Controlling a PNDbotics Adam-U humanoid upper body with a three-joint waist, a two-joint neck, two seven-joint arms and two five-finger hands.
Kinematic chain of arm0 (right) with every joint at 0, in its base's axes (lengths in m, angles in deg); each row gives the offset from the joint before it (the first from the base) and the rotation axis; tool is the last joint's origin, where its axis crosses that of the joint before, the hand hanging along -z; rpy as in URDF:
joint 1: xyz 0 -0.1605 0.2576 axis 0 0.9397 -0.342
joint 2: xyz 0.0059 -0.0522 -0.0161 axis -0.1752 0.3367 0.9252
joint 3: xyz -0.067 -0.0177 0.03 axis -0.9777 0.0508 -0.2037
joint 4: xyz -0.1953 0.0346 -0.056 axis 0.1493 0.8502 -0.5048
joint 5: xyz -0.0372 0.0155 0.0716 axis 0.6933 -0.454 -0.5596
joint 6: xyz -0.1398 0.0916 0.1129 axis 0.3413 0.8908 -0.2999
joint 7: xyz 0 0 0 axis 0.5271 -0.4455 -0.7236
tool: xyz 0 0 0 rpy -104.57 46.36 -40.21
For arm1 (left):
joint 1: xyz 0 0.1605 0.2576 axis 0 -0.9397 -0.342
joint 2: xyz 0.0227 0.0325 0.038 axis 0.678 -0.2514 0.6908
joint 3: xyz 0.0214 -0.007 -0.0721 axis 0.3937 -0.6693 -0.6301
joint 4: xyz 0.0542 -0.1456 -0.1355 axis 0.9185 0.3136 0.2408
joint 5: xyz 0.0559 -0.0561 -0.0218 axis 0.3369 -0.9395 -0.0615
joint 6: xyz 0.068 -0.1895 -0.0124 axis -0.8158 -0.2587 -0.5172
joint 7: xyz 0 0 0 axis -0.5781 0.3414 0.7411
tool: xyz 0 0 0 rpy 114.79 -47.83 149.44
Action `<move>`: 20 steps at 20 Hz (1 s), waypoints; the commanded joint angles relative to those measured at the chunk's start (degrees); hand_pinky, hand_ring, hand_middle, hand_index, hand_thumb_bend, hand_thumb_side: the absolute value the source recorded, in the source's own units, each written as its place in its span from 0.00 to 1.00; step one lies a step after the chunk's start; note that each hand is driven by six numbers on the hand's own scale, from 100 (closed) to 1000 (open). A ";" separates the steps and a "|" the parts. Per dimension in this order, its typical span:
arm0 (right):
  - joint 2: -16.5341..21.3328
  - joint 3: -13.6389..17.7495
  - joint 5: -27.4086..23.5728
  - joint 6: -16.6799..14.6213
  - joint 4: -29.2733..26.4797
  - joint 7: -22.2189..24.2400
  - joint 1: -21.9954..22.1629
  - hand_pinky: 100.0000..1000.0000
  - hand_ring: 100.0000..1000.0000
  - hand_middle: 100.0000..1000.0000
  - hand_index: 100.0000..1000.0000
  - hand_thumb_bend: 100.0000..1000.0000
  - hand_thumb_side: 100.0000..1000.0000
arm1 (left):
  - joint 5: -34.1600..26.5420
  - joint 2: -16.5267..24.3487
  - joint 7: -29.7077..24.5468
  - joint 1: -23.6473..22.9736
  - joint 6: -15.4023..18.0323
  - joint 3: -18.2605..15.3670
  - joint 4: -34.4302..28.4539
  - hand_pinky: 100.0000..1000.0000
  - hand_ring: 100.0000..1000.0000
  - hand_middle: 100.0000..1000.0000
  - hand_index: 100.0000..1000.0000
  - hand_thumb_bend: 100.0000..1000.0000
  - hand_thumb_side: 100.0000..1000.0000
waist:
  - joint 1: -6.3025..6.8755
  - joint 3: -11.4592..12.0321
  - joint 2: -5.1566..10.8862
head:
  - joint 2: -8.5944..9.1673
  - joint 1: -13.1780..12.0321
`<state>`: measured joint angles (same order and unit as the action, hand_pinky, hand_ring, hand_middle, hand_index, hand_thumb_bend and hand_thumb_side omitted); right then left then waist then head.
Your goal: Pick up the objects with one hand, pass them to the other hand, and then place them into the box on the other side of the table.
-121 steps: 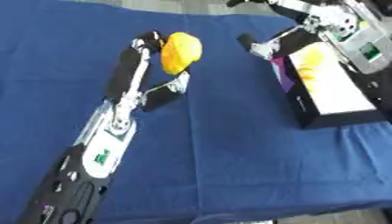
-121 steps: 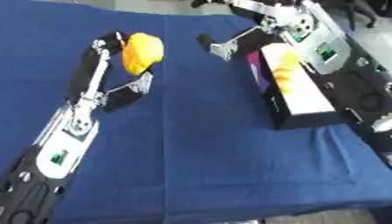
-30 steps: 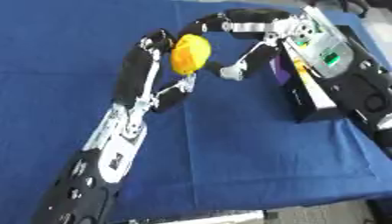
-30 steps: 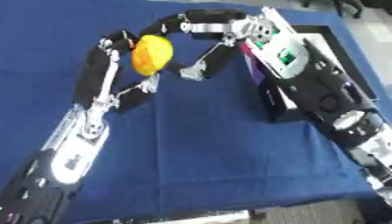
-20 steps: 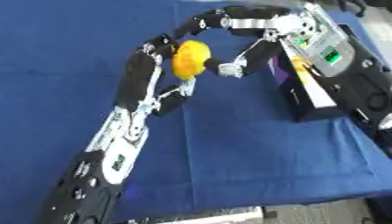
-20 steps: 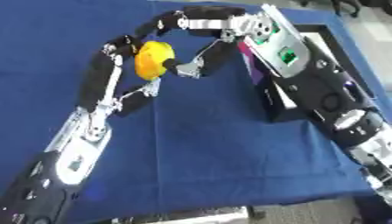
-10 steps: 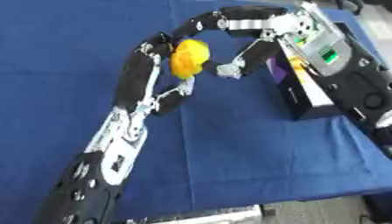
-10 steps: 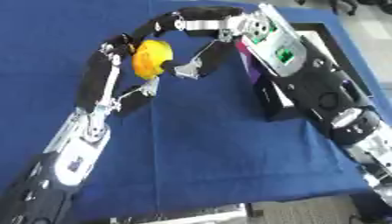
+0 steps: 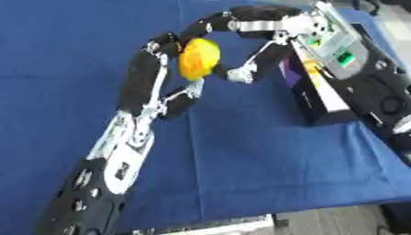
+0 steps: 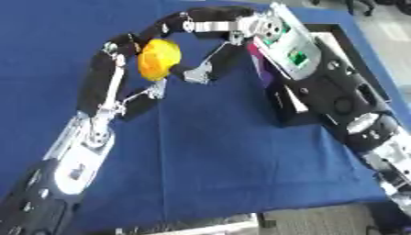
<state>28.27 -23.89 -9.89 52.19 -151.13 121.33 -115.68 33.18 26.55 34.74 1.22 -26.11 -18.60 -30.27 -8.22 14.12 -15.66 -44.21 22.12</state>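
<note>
Currently the yellow object [image 9: 197, 58] is held aloft above the blue surface [image 9: 241, 165], toward its far edge and roughly midway between its left and right edges. The left hand [image 9: 164, 69] carries it: the fingers are curled against the object's left side, with the thumb below it.

The right hand [image 9: 241, 69] reaches in from the right. Its upper fingers [image 9: 210, 25] arch over the top of the object, and its lower digit ends just beside the object's lower right edge. The right hand's fingers are spread apart around the object; whether they touch it cannot be determined.

The object looks roughly round in the views. The object lies directly between the two hands, so the transfer appears to require the right fingers to close leftward onto it.

The dark box [image 9: 321, 98] stands near the right edge of the surface, with something yellow inside; the right arm partly covers it.
</note>
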 commanded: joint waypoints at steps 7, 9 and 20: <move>1.11 0.77 -0.64 0.56 -0.06 -0.36 -0.69 0.93 1.00 0.90 1.00 0.00 0.32 | -1.73 -0.92 -0.89 1.33 0.33 1.31 -3.51 0.71 0.52 0.54 0.53 0.00 0.04 | -0.12 -0.20 0.15 | 0.09 0.58; 1.16 0.86 -0.36 0.75 0.00 -0.56 -0.65 0.93 1.00 0.91 1.00 0.00 0.33 | -2.17 -0.86 -0.89 1.36 0.31 1.43 -3.90 0.71 0.52 0.54 0.53 0.00 0.04 | -0.09 -0.23 0.14 | 0.09 0.60; 1.05 0.88 0.72 0.44 0.70 0.17 -0.58 0.93 1.00 0.90 1.00 0.00 0.39 | -2.51 -0.66 -0.96 1.42 0.34 1.87 -4.93 0.71 0.52 0.54 0.53 0.00 0.03 | -0.08 -0.31 0.06 | 0.09 0.93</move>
<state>28.25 -23.33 -10.44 52.59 -151.16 120.95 -115.74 30.70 27.28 33.73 1.21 -26.35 -17.86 -32.25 -8.22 14.07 -15.66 -44.21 22.84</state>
